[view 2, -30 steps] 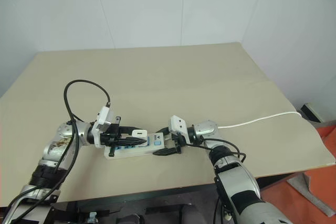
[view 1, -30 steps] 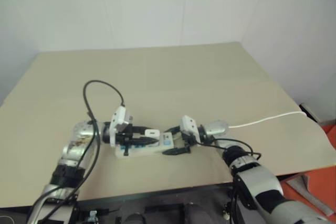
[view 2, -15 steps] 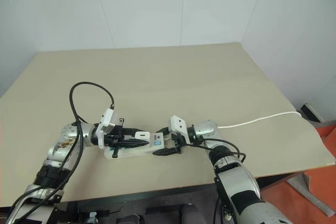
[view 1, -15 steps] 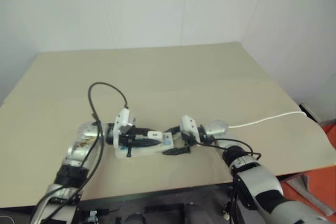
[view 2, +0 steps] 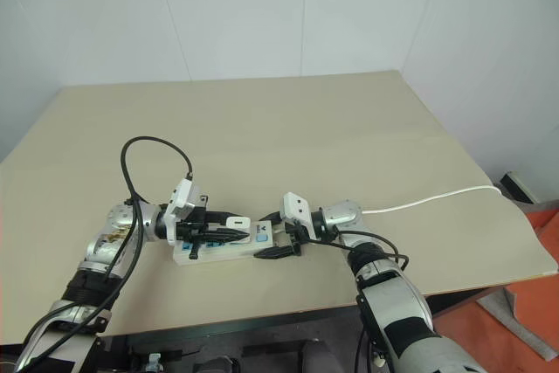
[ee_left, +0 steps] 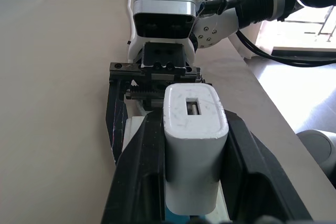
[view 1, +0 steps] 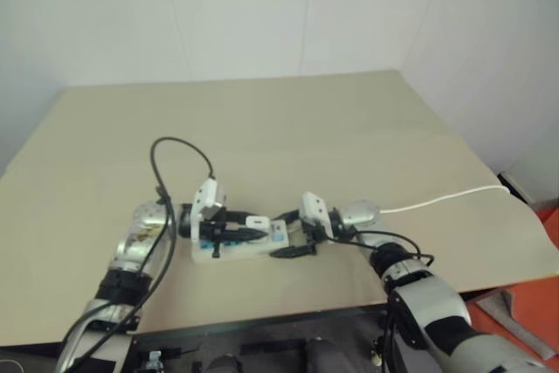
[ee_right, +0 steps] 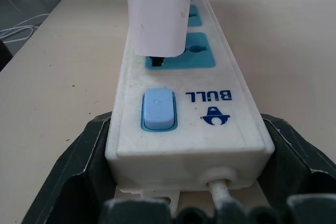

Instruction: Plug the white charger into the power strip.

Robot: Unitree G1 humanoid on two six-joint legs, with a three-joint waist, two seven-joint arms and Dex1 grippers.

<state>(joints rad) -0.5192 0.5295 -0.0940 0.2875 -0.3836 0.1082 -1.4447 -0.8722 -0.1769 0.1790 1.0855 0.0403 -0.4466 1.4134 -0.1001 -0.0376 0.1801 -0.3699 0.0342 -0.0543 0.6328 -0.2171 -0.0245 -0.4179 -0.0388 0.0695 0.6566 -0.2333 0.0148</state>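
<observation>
The power strip [view 2: 214, 251] lies on the tan table [view 2: 288, 137] near its front edge, a white bar with light-blue sockets [ee_right: 198, 57] and a blue switch [ee_right: 158, 109]. My left gripper [view 2: 234, 230] is shut on the white charger [ee_left: 193, 145], its black fingers [ee_left: 137, 182] clamping both sides. The charger [ee_right: 157, 14] stands upright on the socket beside the switch, with its underside still a little above the socket face. My right gripper [view 2: 278, 239] is shut on the strip's cord end, its dark fingers [ee_right: 86, 153] pressed against both side walls.
The strip's thin white cord [view 2: 428, 196] runs to the right across the table and off its right edge. A black cable [view 2: 144, 150] loops above my left forearm. The front edge of the table lies just below both arms. Something orange [view 2: 533, 303] sits on the floor at the right.
My left forearm and its cable loop have drifted slightly to the right. The charger stays at the same socket. The right arm and the strip have not moved.
</observation>
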